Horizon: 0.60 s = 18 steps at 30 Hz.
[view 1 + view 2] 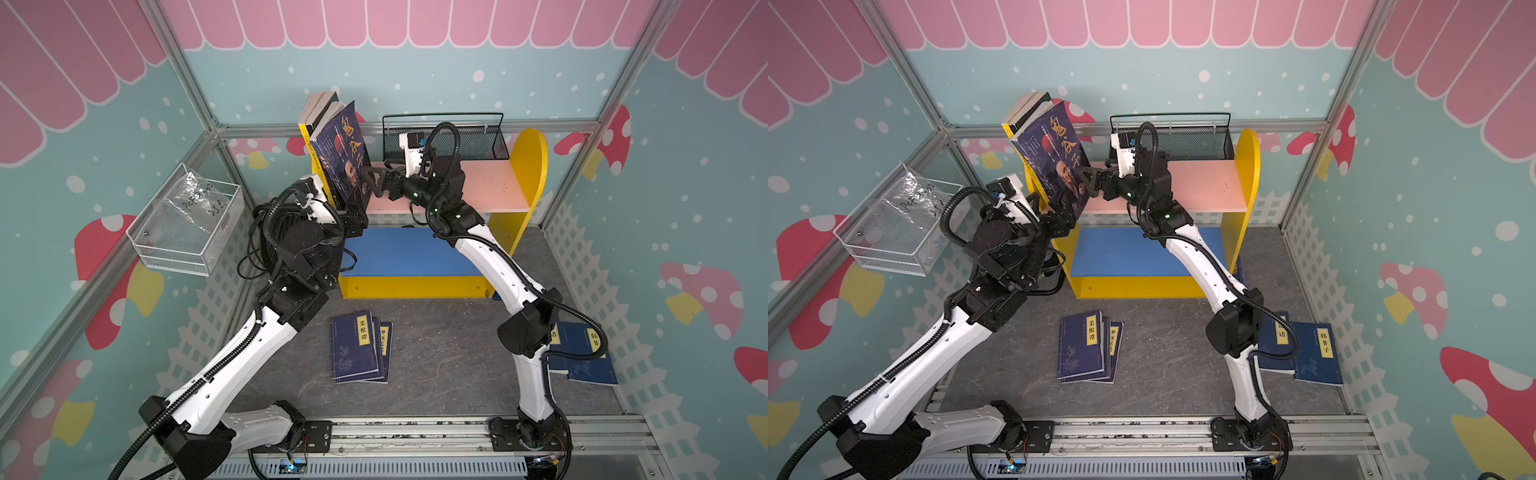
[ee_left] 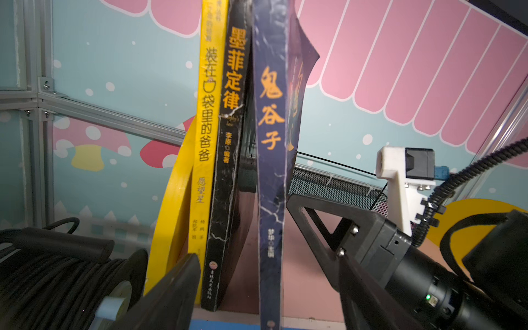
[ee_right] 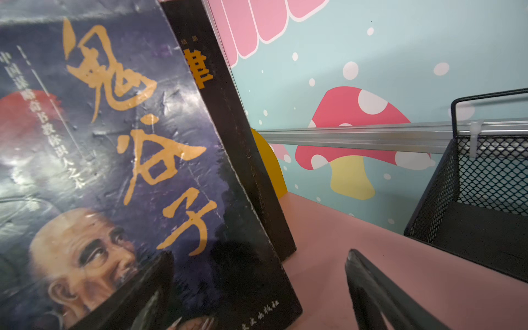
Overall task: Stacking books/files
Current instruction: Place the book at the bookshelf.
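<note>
Three books stand on end at the left end of the pink top shelf [image 1: 457, 187]: a yellow book [image 2: 204, 128], a black book [image 2: 231, 143] and a purple book [image 1: 340, 149] with an old man's portrait. The purple book leans a little against the black one. My left gripper [image 2: 268, 257] is open, a finger on each side of the purple spine [image 2: 271, 114] with gaps. My right gripper [image 3: 260, 254] is open, with one finger against the purple cover [image 3: 100, 143] and the other over the bare shelf. Thin navy books [image 1: 359, 347] lie on the floor.
A black mesh basket [image 1: 469, 137] stands at the back of the top shelf. Below it is the blue lower shelf [image 1: 407, 253]. Two more navy books [image 1: 1300, 349] lie on the floor behind my right arm. A white wire basket [image 1: 187, 228] hangs on the left wall.
</note>
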{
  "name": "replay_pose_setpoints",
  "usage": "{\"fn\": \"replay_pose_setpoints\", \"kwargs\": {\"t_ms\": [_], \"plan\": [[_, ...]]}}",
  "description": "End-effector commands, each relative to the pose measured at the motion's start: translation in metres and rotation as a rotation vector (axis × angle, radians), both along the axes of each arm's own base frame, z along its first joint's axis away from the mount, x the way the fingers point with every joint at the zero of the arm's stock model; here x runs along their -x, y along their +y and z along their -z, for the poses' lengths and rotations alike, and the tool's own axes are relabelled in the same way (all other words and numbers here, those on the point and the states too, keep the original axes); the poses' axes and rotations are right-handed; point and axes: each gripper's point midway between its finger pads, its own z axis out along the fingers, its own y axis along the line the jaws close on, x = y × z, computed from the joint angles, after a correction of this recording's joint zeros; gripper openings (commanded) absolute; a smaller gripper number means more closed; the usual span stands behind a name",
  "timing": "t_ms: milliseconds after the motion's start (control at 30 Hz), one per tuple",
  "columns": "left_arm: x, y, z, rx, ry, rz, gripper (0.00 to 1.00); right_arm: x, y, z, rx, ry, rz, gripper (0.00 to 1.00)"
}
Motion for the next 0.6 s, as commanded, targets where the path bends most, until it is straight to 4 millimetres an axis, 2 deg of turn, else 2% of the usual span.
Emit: {"fn": "replay_pose_setpoints", "kwargs": {"t_ms": [0, 133, 233, 433, 567], "plan": [[0.016, 0.012, -0.006, 0.036, -0.004, 0.004, 0.78, -0.008, 0.019, 0.057, 0.077, 0.154, -0.023, 0.95], [0.028, 0.033, -0.002, 0.029, 0.034, -0.06, 0.74, -0.005, 0.021, 0.061, 0.089, 0.168, -0.036, 0.94], [0.034, 0.037, 0.006, 0.025, 0.073, -0.048, 0.72, 0.001, 0.02, 0.061, 0.11, 0.179, -0.04, 0.94], [0.037, 0.02, 0.022, 0.02, 0.161, 0.07, 0.68, 0.013, 0.009, 0.078, 0.245, 0.214, 0.005, 0.97], [0.034, 0.0, 0.031, 0.022, 0.21, 0.186, 0.69, 0.022, 0.006, 0.076, 0.301, 0.175, 0.021, 0.98]]}}
